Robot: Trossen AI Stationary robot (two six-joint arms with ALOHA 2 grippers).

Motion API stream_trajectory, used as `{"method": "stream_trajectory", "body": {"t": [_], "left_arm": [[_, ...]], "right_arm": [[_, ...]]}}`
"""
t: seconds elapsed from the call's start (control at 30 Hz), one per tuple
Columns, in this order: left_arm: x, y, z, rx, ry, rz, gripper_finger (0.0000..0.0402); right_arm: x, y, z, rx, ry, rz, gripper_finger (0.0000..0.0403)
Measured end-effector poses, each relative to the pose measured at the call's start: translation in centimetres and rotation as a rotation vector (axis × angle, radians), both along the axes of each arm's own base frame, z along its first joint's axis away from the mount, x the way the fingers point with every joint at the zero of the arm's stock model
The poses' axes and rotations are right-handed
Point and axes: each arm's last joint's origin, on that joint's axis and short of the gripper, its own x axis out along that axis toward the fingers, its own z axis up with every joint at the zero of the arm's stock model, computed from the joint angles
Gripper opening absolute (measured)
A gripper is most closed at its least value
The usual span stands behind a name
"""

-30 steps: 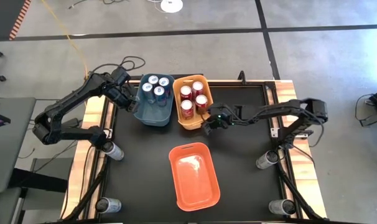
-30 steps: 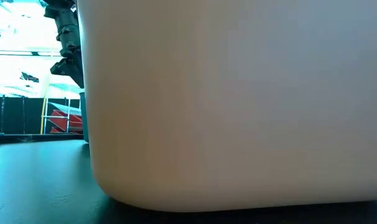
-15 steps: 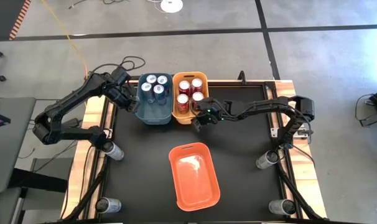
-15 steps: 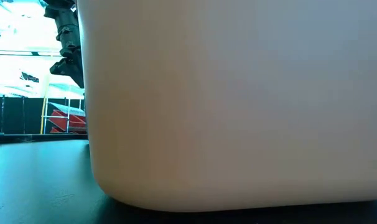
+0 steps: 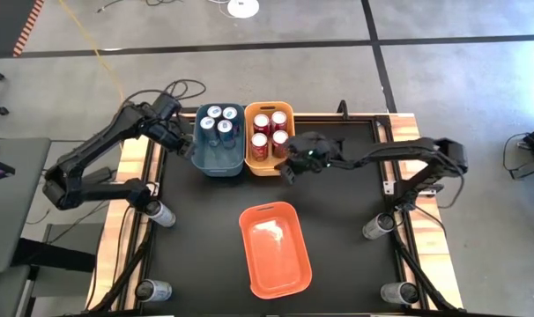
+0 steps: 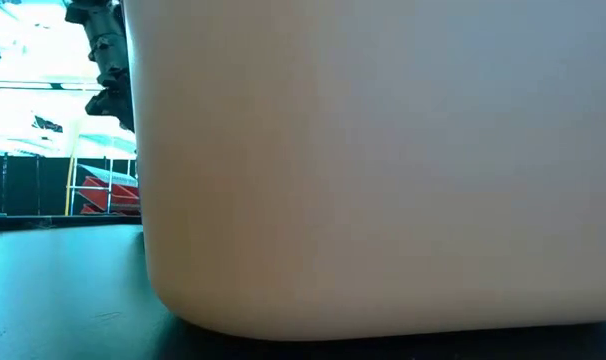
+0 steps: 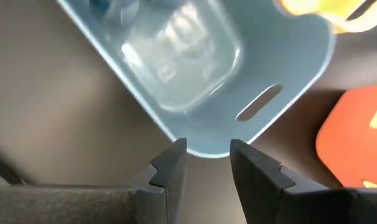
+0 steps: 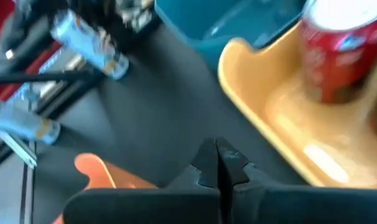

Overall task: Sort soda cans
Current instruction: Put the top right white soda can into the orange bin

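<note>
Fingers of my right gripper [image 8: 216,163] are pressed together with nothing between them. That gripper [image 5: 291,167] sits over the black table top [image 5: 355,229], just beside the near right corner of the yellow plastic bin [image 5: 269,171], and from it the yellow rim lies just ahead and slightly to one side.

In that bin stand four red soda cans with silver tops [image 5: 269,131], all upright, long axes vertical; the right wrist view shows the nearest red can [image 8: 339,53] just inside the yellow wall [image 8: 257,93]. Judgement: any reach for these cans must come from above, since the bin wall bars a level approach (and the jaws would first have to part).

My left gripper [image 5: 181,139] is at the left wall of the blue plastic bin [image 5: 216,162]. Its fingers [image 7: 170,171] are parted by a narrow gap and hover just outside and above the blue rim [image 7: 204,148]. Four blue soda cans with silver tops [image 5: 220,123] stand upright in the far half of that bin. The two bins touch side by side.

Nearer the front edge, well apart from both grippers, lies an orange plastic bin [image 5: 275,248] with no cans in it. Four dark grey and silver soda cans remain outside any bin, at the table's margins: two on the left [image 5: 161,212] [image 5: 152,290] and two on the right [image 5: 378,224] [image 5: 397,292]. The right arm is nearer the right pair, the left arm nearer the left pair.

Open room: bare black surface lies between the orange bin and both side rails.
</note>
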Motion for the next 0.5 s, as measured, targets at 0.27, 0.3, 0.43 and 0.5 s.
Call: {"method": "stream_trajectory", "body": {"t": [0.27,0.3,0.43,0.5], "left_arm": [[-0.1,-1.4,4.3,0.220,-0.151,-0.097,0.0118],[-0.1,-1.6,4.9,0.250,-0.171,-0.115,0.0118],[0.3,-1.9,6.3,0.361,-0.247,-0.171,0.0118],[0.8,-1.9,6.7,0.408,-0.287,-0.204,0.0118]], "right_arm": [[-4.5,-0.7,3.5,0.080,0.031,-0.101,0.0055],[-5.4,-0.5,3.7,0.101,0.072,-0.111,0.0063],[-9.5,1.5,4.2,0.181,0.285,-0.119,0.0107],[-11.2,2.9,4.8,0.224,0.324,-0.105,0.0140]]}}
